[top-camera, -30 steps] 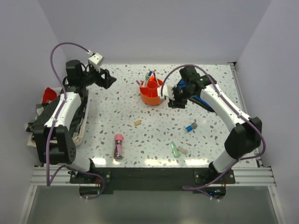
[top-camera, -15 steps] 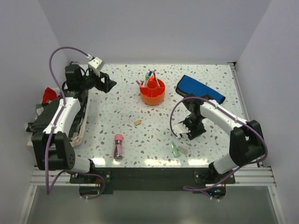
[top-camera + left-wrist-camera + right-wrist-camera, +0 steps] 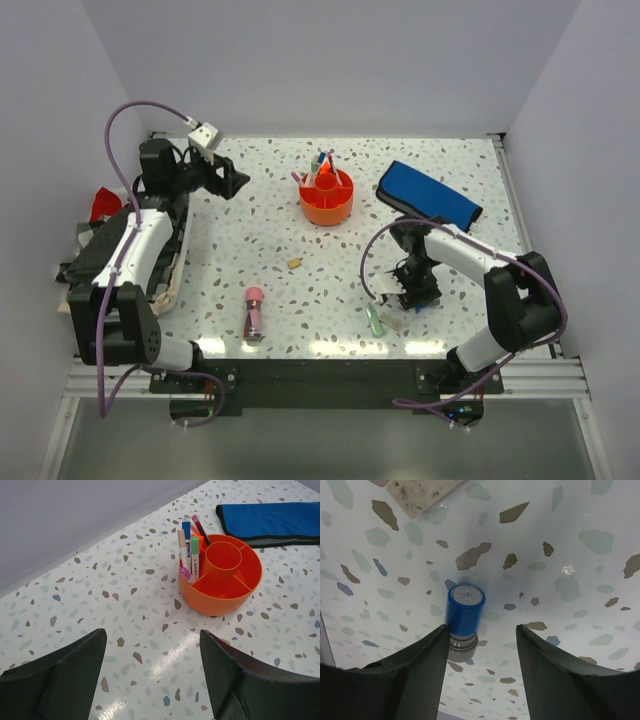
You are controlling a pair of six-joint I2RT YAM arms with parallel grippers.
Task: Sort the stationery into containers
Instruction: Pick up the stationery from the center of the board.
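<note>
The orange caddy stands at the back middle with several pens upright in one ring compartment; it also shows in the left wrist view. My right gripper is low over the front right of the table. It is open, with a short blue-capped marker lying between its fingers, against the left one. My left gripper is open and empty, left of the caddy. A pink-capped glue tube, a beige eraser, a green marker and another eraser lie on the table.
A blue cloth pouch lies at the back right, beside the caddy. A white tray and a pile of dark and red items sit along the left edge. An eraser lies just to the front left of the blue-capped marker.
My right arm has swung from beside the caddy down to the front right and lowered over the blue-capped marker, uncovering the blue pouch. The left arm has barely moved.
</note>
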